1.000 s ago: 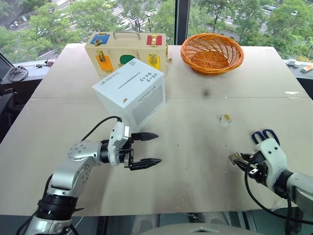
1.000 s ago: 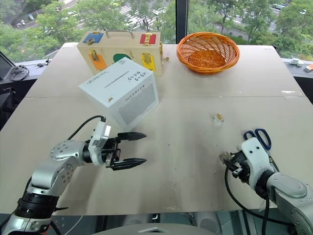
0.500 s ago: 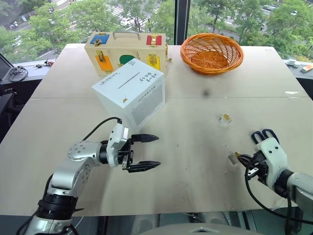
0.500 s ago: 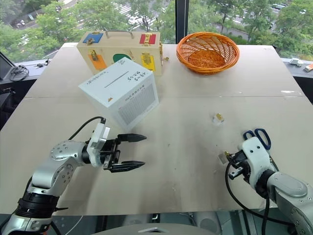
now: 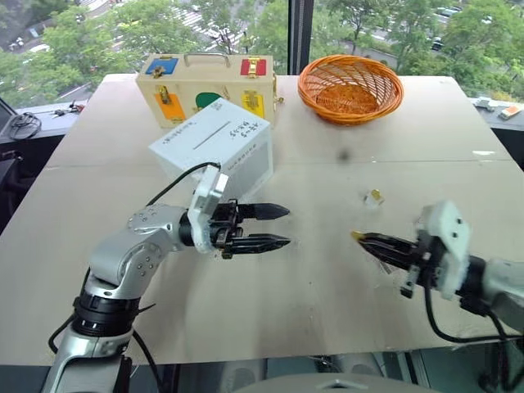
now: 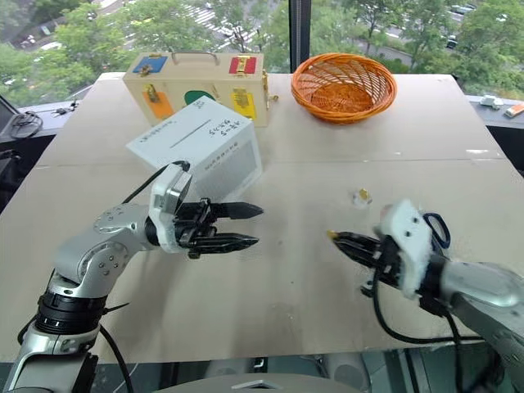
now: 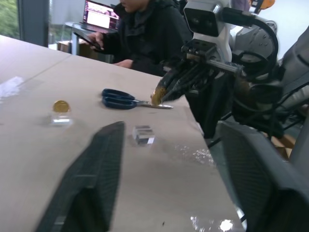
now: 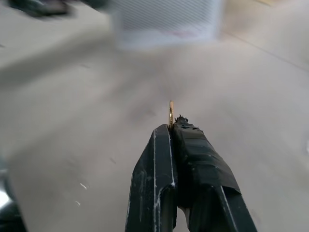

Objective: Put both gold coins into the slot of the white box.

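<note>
Coins number two: one (image 8: 171, 113) pinched in right pincer (image 5: 360, 237), one (image 5: 377, 195) on table (image 5: 327, 278).

An office or test room on an upper floor: behind the wide beige desk (image 5: 426, 131), large windows (image 5: 246, 24) look down on treetops and a street. Beyond the desk's right-hand side, a person in dark clothes (image 7: 145, 34) sits by an open laptop (image 7: 101, 14).
</note>
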`<move>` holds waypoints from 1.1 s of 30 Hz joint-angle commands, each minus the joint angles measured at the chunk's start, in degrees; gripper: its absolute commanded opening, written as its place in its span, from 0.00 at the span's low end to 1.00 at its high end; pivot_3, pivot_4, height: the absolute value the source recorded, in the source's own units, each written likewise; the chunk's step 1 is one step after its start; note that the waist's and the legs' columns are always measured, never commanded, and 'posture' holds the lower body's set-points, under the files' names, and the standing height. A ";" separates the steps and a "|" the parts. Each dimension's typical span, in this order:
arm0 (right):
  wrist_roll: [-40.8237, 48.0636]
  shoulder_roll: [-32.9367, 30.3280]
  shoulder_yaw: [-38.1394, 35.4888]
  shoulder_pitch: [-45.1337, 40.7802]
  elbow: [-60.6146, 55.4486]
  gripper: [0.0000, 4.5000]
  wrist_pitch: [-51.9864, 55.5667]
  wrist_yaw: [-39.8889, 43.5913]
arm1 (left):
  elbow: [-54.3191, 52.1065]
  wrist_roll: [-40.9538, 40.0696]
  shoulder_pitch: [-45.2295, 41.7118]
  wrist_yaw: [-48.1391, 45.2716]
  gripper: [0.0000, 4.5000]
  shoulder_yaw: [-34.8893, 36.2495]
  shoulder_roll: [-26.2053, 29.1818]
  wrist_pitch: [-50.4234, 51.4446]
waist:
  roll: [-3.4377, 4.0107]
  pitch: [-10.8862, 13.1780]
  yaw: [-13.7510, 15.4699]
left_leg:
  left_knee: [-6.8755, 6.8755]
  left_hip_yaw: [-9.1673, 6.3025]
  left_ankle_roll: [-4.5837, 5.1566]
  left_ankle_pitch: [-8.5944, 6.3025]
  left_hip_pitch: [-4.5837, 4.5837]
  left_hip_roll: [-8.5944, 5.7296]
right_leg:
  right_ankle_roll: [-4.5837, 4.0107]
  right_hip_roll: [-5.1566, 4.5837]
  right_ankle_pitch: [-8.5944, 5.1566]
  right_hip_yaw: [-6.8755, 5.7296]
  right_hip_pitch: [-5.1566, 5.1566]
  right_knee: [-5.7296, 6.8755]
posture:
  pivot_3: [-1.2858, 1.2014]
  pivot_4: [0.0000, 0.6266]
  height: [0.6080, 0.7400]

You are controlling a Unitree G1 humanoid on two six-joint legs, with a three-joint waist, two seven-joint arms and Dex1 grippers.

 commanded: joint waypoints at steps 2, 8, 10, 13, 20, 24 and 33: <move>-0.89 0.63 7.34 -7.08 2.69 0.00 -1.07 -1.06 | -2.52 -1.92 -2.17 0.88 0.72 -0.15 -0.19 2.66 | -0.01 0.01 0.29 | 0.00 -0.01 0.00 0.00 -0.04 0.00 | -0.02 0.01 0.01 -0.07 0.00 0.00 | 0.52 0.24 1.00; -2.42 0.77 12.30 -10.90 4.92 0.00 -3.30 0.50 | -3.63 -2.34 -3.40 2.09 0.43 -0.44 -0.96 4.48 | -0.02 0.01 0.39 | 0.00 -0.03 0.00 0.00 -0.11 -0.05 | -0.05 -0.08 0.06 -0.06 0.00 -0.04 | 0.52 0.24 1.00; -2.93 0.78 13.21 -11.12 5.25 0.00 -4.14 0.89 | -3.69 -1.96 -3.52 2.27 0.43 -0.53 -1.00 4.41 | -0.02 0.01 0.38 | 0.00 -0.02 0.00 0.00 -0.10 -0.06 | -0.06 -0.09 0.05 -0.05 0.00 -0.05 | 0.52 0.24 1.00; -3.71 0.84 14.20 -11.10 5.67 0.00 -5.61 1.62 | -3.92 -1.44 -3.57 2.46 0.43 -0.86 -1.07 4.21 | -0.02 0.01 0.34 | 0.00 -0.04 0.00 0.00 -0.08 -0.05 | -0.06 -0.08 0.05 -0.07 0.00 -0.02 | 0.52 0.24 1.00; -3.95 0.87 14.32 -11.71 6.21 0.00 -7.28 2.73 | -3.54 0.68 -2.85 1.35 0.43 -2.43 -0.73 2.64 | -0.02 0.01 0.35 | 0.01 -0.04 0.00 0.00 -0.08 -0.05 | -0.06 -0.07 0.05 -0.07 0.00 -0.01 | 0.52 0.24 1.00; -1.84 0.94 13.42 -13.19 5.75 0.00 -6.69 2.49 | -2.83 1.61 -2.83 0.78 0.43 -2.85 -0.98 1.99 | -0.01 0.01 0.35 | 0.01 -0.04 0.00 0.00 -0.08 -0.05 | -0.07 -0.07 0.05 -0.07 0.00 -0.01 | 0.52 0.24 1.00; 3.85 0.58 12.73 -15.93 4.73 0.00 -5.33 0.24 | -1.68 2.64 -3.11 -0.14 0.43 -3.47 -1.53 0.92 | -0.01 0.01 0.36 | 0.01 -0.04 0.00 0.00 -0.08 -0.05 | -0.12 -0.08 0.08 -0.07 0.00 -0.01 | 0.52 0.24 1.00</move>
